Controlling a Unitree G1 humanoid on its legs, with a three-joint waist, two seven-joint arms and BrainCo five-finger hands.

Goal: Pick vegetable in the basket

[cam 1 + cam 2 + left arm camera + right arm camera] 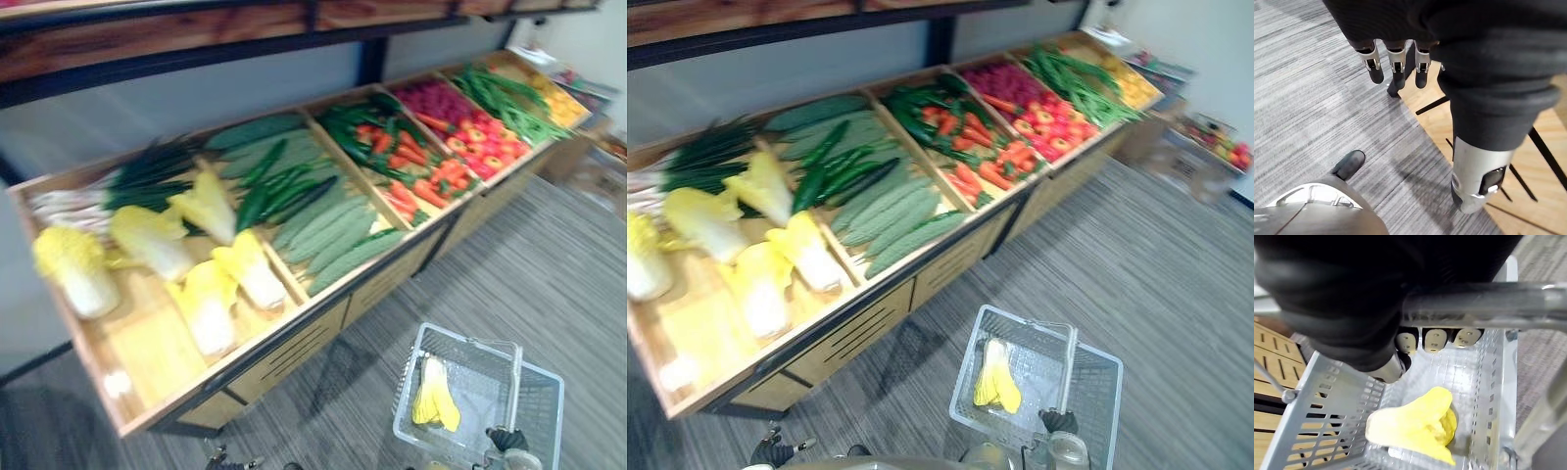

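A yellow napa cabbage (1415,426) lies on the bottom of the grey mesh shopping basket (539,411), against its left wall. The right hand (1435,340) is above the basket, its fingers clenched round the metal handle (1484,303). Left of the basket and beyond it stands the wooden produce stand (323,313); more napa cabbages (250,269) lie in its bin left of the basket. The left hand (1396,61) hangs released, fingers straight, over the grey carpet (1312,98), well left of the basket.
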